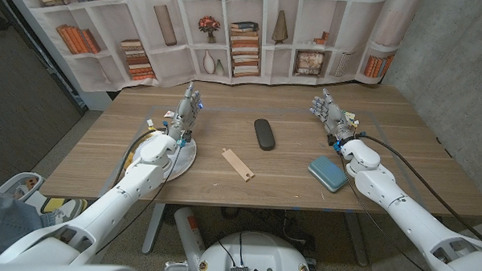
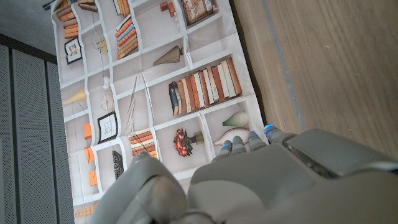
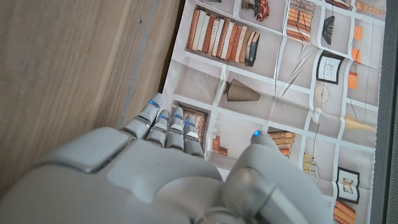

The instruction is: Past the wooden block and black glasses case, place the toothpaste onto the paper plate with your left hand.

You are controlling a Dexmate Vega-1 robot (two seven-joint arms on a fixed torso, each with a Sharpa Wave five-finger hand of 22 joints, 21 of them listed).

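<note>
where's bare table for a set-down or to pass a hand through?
Free: the far strip between the left hand and right hand, behind the black glasses case; the near-edge band between the wooden block and teal pouch. Crowded: the left side, where the left arm lies over the paper plate.

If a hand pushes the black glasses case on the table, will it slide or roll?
The black glasses case lies flat on the wooden table, so it would probably slide. Its rounded ends may let it spin. It looks stiff.
</note>
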